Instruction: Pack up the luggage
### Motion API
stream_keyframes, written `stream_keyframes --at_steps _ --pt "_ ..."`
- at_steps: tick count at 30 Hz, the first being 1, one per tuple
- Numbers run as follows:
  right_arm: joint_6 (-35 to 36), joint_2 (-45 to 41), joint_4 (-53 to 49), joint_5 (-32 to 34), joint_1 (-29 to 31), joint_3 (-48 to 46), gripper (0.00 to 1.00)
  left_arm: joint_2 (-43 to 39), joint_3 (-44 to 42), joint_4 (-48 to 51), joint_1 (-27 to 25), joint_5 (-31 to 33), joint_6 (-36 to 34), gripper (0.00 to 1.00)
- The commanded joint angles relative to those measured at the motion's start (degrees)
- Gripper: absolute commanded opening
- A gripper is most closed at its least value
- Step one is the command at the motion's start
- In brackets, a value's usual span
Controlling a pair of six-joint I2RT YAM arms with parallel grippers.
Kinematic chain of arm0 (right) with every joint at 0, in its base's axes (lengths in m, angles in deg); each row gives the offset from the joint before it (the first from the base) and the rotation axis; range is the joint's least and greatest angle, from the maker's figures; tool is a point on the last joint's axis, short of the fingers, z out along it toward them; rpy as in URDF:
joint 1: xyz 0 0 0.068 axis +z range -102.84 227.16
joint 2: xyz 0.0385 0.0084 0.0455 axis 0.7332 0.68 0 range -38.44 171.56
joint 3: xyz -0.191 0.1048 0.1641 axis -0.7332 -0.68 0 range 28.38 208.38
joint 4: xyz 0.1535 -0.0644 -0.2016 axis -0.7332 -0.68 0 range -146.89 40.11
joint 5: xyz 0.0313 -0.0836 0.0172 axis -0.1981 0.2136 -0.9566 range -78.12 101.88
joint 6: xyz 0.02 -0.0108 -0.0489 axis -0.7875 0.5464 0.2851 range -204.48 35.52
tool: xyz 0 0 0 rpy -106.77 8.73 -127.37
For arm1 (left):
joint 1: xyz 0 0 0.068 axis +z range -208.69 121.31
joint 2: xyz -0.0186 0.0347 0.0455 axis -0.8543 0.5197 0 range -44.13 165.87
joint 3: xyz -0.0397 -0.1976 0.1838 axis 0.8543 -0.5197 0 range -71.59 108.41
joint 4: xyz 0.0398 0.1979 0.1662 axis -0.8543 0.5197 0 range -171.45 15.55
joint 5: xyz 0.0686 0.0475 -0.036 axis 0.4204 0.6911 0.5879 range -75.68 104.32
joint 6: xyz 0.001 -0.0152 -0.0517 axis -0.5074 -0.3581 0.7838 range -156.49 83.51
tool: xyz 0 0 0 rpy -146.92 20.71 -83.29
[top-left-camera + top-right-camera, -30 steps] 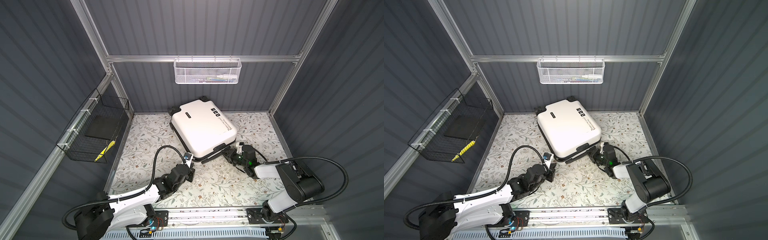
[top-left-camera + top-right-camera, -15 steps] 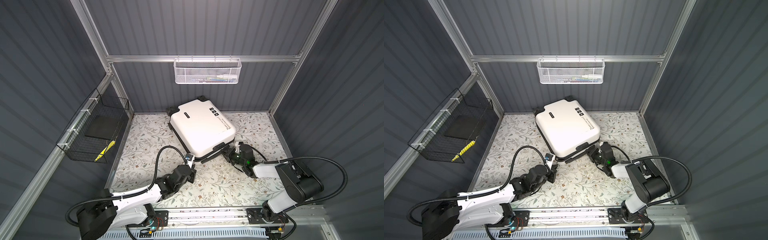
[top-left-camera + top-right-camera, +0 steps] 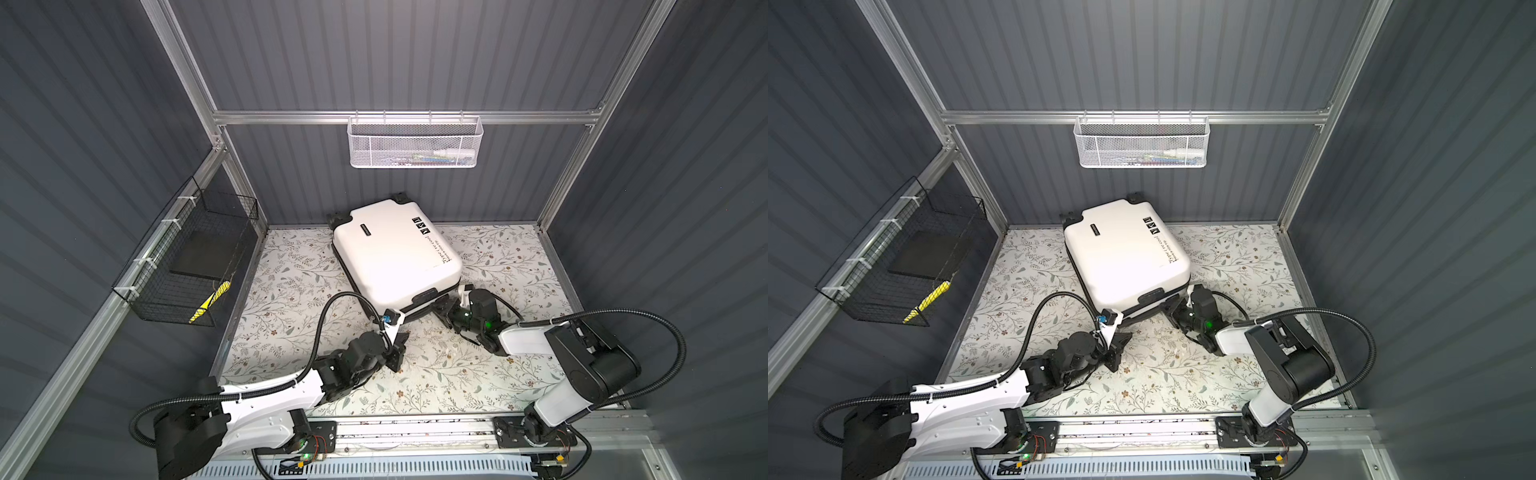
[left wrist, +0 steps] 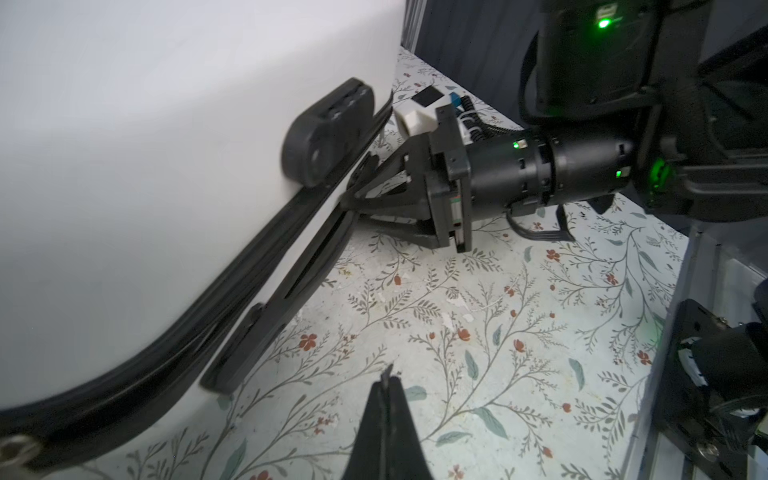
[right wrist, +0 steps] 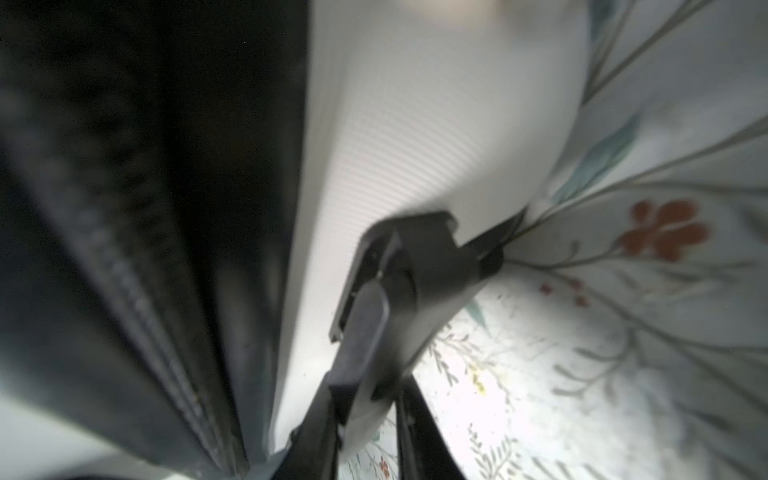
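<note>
Left gripper (image 4: 389, 372) is held closed beside the luggage (image 3: 395, 253), while right gripper (image 4: 345, 200) is apparently clamped on its black handle.

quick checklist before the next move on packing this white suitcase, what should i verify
1. Small white hard-shell suitcase flat on the floral table: ok.
2. Suitcase open for packing: not ok, shells lie together in both top views.
3. Left gripper shut, empty, apart from the suitcase: ok.
4. Right gripper hold at the suitcase's black handle: ok.
5. Things to pack at hand: not ok, none on the table; some lie in the white mesh wall basket and black wire side basket.
</note>
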Motion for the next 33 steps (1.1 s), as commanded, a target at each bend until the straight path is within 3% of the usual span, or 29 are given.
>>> stream_keyframes --at_steps 1,5,8,11,14,21,23,27,33 --pt "4.0 0.8 -1.0 -3.3 1.2 1.0 0.00 1.2 2.4 -2.0 -1.2 -1.2 -1.5 0.00" --pt "4.0 0.6 -0.7 -3.4 1.1 0.5 0.00 -1.0 1.9 -0.8 -1.2 2.3 -1.3 0.01" --pt "4.0 0.1 -0.4 -4.2 1.1 -0.3 0.00 -4.1 1.8 1.2 -1.2 6.0 -0.8 0.24" --pt "4.1 -1.2 -0.3 -6.1 0.5 -1.3 0.30 -7.1 2.7 4.3 -1.2 9.8 -0.5 0.40" --pt "4.1 -4.3 -1.5 -7.7 -0.7 -2.8 0.53 -9.7 4.7 7.6 -1.3 13.3 -0.3 0.58" --pt "9.6 -18.2 -16.3 -8.4 -5.7 -4.1 0.66 -11.7 13.1 16.8 0.0 22.1 0.2 0.93" --pt "12.7 -23.6 -24.2 -8.0 -8.6 -2.5 0.69 -11.0 16.3 20.6 3.5 21.5 1.4 0.99" --pt "18.1 -31.0 -36.5 -8.3 -16.3 3.1 0.71 -10.3 19.4 23.7 16.2 11.6 4.9 1.00" --pt "20.5 -28.7 -41.7 -13.3 -25.8 14.3 0.74 -4.4 25.0 25.0 34.2 -2.1 8.6 1.00"
